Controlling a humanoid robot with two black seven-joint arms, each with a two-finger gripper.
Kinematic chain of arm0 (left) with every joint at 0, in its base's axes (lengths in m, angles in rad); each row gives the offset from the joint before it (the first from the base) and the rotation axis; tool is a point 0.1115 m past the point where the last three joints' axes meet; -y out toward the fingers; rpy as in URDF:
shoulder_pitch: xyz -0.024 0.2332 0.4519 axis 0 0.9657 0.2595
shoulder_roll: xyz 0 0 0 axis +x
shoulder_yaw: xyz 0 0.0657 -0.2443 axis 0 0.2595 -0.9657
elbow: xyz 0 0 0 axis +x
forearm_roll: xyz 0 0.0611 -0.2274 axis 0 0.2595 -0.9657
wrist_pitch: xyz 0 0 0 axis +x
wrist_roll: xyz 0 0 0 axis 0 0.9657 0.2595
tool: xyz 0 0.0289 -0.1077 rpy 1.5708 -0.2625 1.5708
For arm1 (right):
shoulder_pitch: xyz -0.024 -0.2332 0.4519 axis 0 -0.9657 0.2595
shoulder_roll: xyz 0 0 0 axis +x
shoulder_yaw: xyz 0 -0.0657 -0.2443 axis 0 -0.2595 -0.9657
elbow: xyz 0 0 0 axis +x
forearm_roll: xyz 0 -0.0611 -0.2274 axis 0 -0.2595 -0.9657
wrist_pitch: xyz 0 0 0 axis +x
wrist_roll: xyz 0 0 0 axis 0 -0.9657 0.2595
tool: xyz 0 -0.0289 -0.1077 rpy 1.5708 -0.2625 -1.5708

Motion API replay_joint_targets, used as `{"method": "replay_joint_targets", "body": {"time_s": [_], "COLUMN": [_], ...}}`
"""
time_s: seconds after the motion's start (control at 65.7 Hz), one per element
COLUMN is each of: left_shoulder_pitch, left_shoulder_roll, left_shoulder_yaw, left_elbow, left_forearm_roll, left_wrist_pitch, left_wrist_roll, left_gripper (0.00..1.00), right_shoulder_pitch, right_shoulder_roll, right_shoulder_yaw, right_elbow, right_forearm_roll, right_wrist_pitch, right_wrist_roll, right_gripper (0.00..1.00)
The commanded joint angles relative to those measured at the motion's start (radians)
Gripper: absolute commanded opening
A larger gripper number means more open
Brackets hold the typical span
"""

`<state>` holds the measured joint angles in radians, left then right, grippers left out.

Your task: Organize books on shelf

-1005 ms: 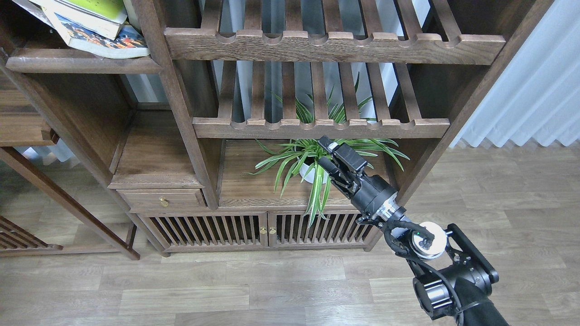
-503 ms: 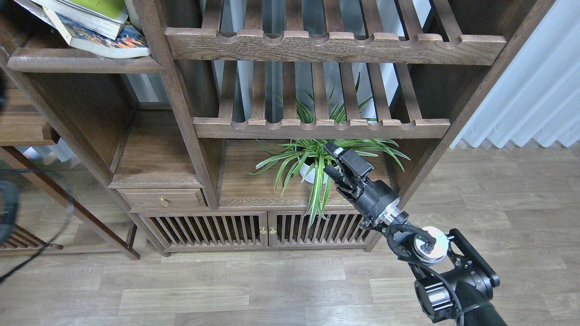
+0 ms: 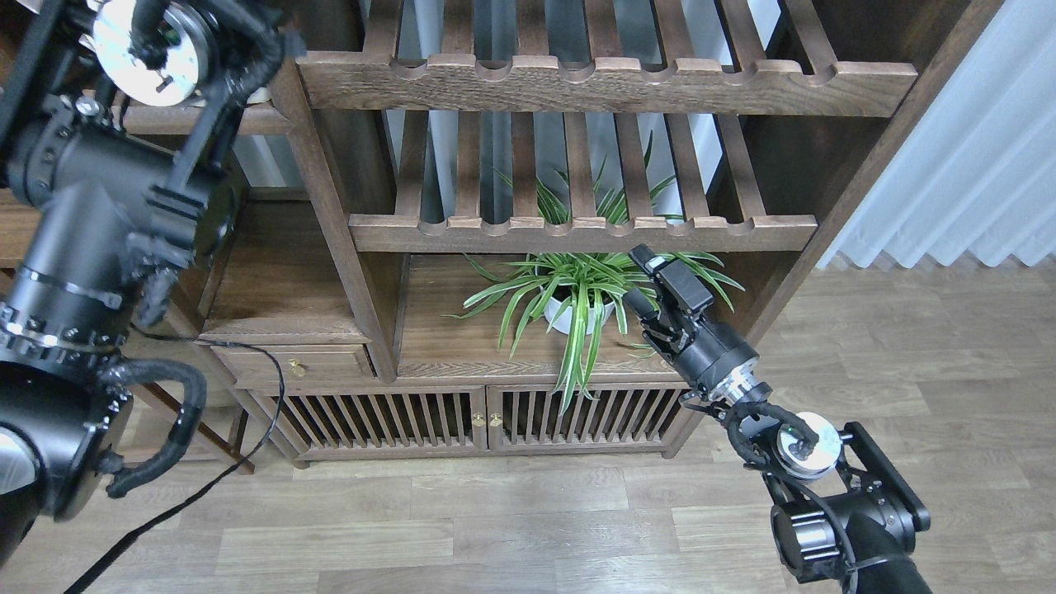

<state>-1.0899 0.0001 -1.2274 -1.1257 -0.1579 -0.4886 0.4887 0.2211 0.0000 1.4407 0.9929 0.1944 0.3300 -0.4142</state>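
My left arm [image 3: 91, 214] hides the books, its hand unseen; my right hand [image 3: 660, 293], empty, fingers slightly spread, hangs beside the potted plant [image 3: 577, 297]; paperbacks flex, so I'd grip spines.

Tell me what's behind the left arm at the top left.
The left arm covers most of the shelf; only a short strip of its front edge shows. Whether books lie there cannot be seen.

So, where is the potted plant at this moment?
In the head view the potted plant stands on the plank right of centre, under the lower slatted rack, with the right gripper just to its right.
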Motion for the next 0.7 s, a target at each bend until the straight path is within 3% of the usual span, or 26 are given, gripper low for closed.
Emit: {"method": "replay_joint_targets", "body": {"time_s": [0.0, 0.685], "left_shoulder_pitch": [0.079, 0.545], "left_shoulder_roll": [0.0, 0.0], "left_shoulder_yaw": [0.025, 0.023], "left_elbow": [-0.003, -0.005], "left_forearm_roll": [-0.002, -0.008], "left_wrist_pitch": [0.0, 0.0], "left_wrist_roll": [0.0, 0.0], "left_gripper": [0.97, 0.99], "right_shoulder_pitch": [0.026, 0.138], "right_shoulder_roll": [-0.009, -0.034], "right_shoulder_yaw": [0.004, 0.018], "right_elbow": [0.01, 0.016], "right_forearm_roll": [0.0, 0.0], "right_wrist_pitch": [0.001, -0.006], "right_wrist_roll": [0.0, 0.0], "right_gripper": [0.99, 0.99]}}
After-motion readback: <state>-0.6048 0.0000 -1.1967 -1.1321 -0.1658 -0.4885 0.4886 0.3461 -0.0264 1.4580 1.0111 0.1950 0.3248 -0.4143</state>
